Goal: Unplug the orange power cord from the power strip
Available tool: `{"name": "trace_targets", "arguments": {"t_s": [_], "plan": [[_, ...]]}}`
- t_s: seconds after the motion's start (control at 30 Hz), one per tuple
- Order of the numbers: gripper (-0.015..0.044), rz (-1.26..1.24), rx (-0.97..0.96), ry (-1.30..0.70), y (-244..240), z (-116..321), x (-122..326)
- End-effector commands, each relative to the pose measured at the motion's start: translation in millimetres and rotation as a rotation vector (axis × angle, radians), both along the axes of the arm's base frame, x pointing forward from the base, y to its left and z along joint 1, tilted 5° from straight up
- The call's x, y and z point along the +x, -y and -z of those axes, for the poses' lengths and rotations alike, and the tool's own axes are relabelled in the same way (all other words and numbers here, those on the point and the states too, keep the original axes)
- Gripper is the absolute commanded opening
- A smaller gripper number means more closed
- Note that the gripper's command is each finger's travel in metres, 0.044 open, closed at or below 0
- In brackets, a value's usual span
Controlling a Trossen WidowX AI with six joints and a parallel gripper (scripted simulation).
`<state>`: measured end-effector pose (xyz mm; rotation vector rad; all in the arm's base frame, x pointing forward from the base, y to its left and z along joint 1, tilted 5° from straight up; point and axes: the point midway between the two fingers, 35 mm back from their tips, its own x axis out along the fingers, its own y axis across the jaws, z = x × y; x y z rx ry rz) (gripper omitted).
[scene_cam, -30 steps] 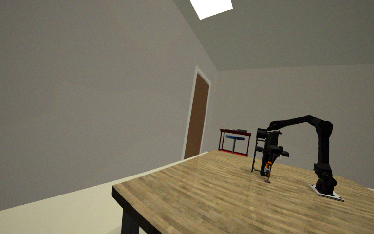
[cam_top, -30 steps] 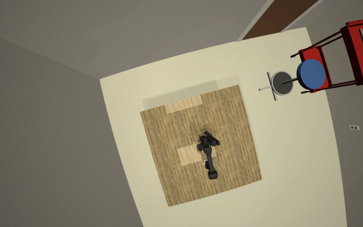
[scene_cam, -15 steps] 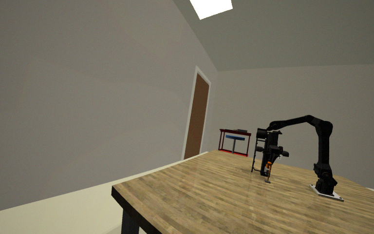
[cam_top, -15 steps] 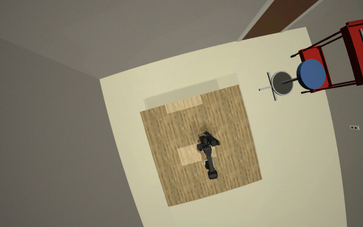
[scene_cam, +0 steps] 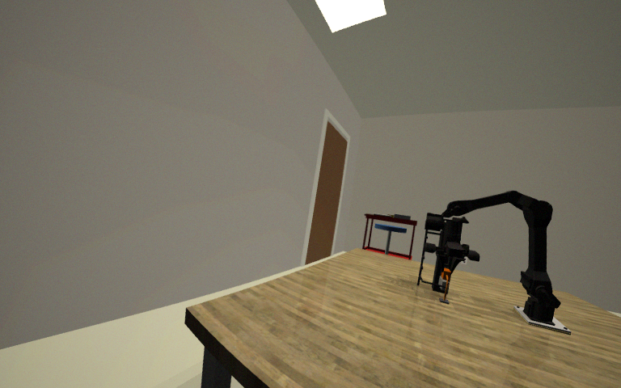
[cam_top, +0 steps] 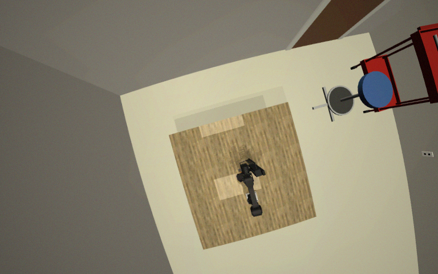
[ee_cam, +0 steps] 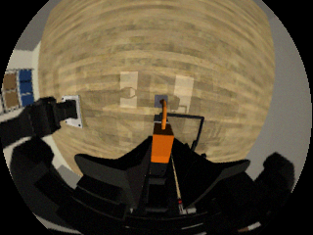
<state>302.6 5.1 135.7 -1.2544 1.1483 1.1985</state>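
Note:
The orange plug (scene_cam: 445, 273) (ee_cam: 162, 148) sits between the fingertips of my gripper (scene_cam: 447, 271) (ee_cam: 161, 139), which is shut on it. The orange cord (scene_cam: 446, 290) (ee_cam: 164, 114) runs from the plug down to a small grey block (scene_cam: 444, 301) (ee_cam: 160, 101) on the table. The black upright piece behind the plug, seemingly the power strip (scene_cam: 438, 273) (cam_top: 257, 169), is partly hidden by my hand. The plug is close against it; I cannot tell whether its prongs are in a socket. In the top view my hand hides the plug.
A thin black wire frame (ee_cam: 183, 116) stands beside the plug. My arm's white base plate (scene_cam: 544, 324) is at the right of the wooden table (scene_cam: 339, 315). A blue stool (cam_top: 375, 89) and a red cart (cam_top: 431, 64) stand off the table.

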Motion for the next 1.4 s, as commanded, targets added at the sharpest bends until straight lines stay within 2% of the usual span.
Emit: {"name": "trace_targets", "arguments": {"t_s": [0.0, 0.33, 0.77, 0.9, 1.03, 1.37], "plan": [[0.0000, -0.031, 0.070, -0.003, -30.1, -2.7, -2.0], [0.0000, -0.032, 0.072, -0.003, -46.2, -4.1, -5.0], [0.0341, -0.034, 0.074, -0.003, -36.8, -1.3, -3.5], [0.0440, -0.034, 0.076, -0.003, -56.8, -7.1, -3.7], [0.0440, -0.034, 0.080, -0.003, -93.3, -17.7, -7.9], [0.0440, -0.034, 0.080, -0.003, -95.7, -18.4, -8.4]]}}
